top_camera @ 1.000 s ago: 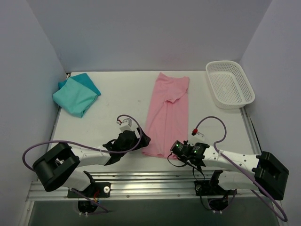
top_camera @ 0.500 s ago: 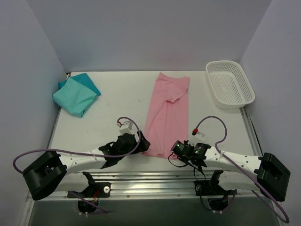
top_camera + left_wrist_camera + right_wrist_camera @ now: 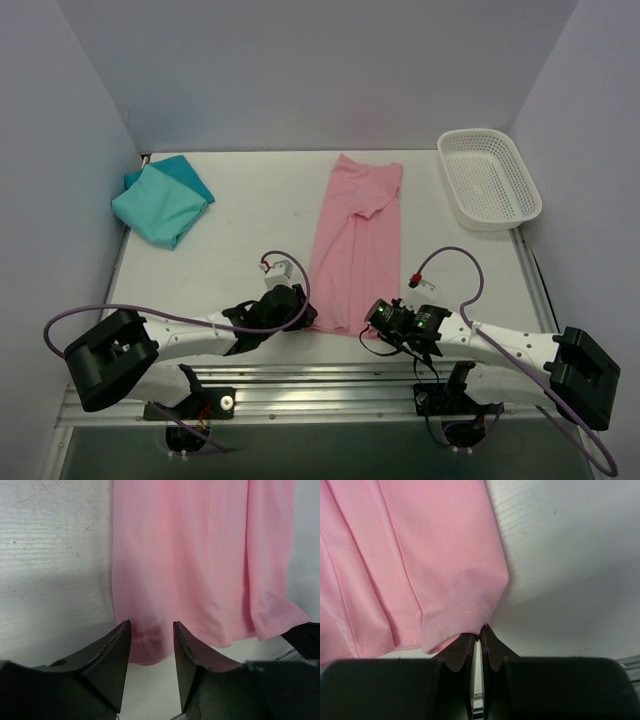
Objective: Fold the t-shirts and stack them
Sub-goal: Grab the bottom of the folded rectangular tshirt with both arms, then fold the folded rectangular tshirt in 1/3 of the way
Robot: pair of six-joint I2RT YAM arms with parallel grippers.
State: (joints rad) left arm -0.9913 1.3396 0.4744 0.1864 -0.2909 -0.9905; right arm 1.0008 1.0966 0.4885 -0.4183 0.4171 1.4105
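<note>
At upper right stands a white basket [image 3: 490, 178]. Right hand [image 3: 479, 628] pinches the pink t-shirt [image 3: 358, 240]; left hand [image 3: 151, 627], half-open, straddles its hem.

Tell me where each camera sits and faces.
Top external: overhead and behind, looking down on the white table; left arm, right arm show.
Left wrist: low, facing the light pink cloth t-shirt hem; left gripper fingers straddle it.
Right wrist: low, the hem's right corner; right gripper pinches it.
Shared by all: that t-shirt.

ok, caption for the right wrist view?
Right gripper pinching the hem corner of the pink t-shirt on the white table.
</note>
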